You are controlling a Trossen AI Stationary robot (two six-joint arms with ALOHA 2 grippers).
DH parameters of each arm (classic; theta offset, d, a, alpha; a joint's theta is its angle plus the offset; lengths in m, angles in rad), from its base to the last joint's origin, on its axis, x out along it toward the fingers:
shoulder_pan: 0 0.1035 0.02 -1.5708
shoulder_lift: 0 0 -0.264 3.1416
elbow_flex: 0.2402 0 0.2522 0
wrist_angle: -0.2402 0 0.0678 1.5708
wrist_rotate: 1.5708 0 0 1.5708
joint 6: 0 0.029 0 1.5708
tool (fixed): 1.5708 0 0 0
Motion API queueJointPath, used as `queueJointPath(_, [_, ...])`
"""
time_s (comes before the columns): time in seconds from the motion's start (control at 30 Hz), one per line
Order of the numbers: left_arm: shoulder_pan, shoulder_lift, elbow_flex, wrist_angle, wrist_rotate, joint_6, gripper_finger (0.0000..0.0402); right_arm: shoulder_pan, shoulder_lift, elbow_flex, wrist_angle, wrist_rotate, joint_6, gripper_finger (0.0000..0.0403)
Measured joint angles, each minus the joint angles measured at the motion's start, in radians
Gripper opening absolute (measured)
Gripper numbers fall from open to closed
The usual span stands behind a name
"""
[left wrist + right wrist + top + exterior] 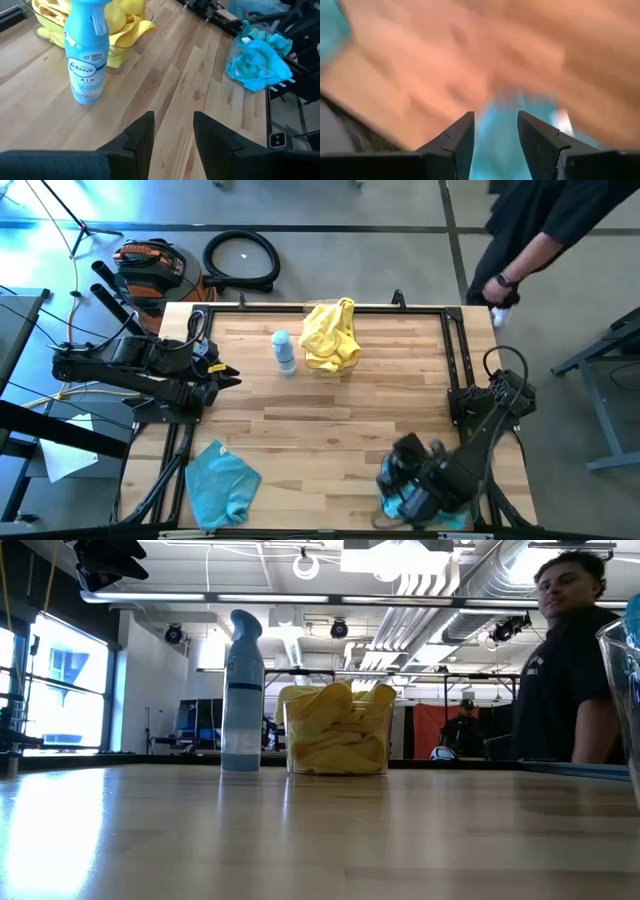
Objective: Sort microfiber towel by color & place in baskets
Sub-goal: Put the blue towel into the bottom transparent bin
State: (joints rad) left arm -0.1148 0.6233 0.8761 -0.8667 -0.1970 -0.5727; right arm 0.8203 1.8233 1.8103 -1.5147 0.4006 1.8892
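Yellow towels (330, 335) fill a clear basket (335, 762) at the table's far middle. A second clear basket (620, 690) at the near right corner holds teal towels (425, 505). One more teal towel (222, 480) lies crumpled flat on the table near the near left corner. My right gripper (400, 480) hangs open above the teal basket, pointing steeply down; in its blurred wrist view, teal (495, 145) shows below the gap between its fingers (495, 120). My left gripper (232, 376) waits open at the table's left side, nothing between its fingers (173, 117).
A white-and-blue spray bottle (284, 352) stands upright just left of the yellow basket. A person (570, 670) stands beyond the table's far right corner, a hand (498, 290) near that corner. Bare wood lies across the table's middle (340, 420).
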Motion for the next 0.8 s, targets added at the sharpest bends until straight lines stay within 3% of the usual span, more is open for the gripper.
queueJointPath(0.07, [0.000, 0.014, 0.000, 0.000, 0.000, 0.000, 0.0126, -0.036, 0.000, -0.004, 0.013, 0.113, -0.034, 0.0146])
queueJointPath(0.13, [0.000, 0.030, 0.000, 0.000, 0.000, 0.000, 0.0126, -0.085, -0.002, -0.022, 0.066, 0.144, -0.111, 0.0146])
queueJointPath(0.47, [0.000, 0.119, 0.000, 0.000, 0.000, -0.005, 0.0126, -0.370, -0.001, -0.266, 0.702, 0.003, -0.745, 0.0146])
queueJointPath(0.63, [-0.010, 0.141, 0.000, -0.004, 0.000, -0.091, 0.0126, -0.452, -0.001, -0.397, 0.936, -0.039, -0.853, 0.0146])
queueJointPath(0.8, [-0.070, 0.161, 0.000, -0.008, 0.000, -0.191, 0.0126, -0.468, -0.001, -0.472, 0.995, -0.052, -0.869, 0.0146])
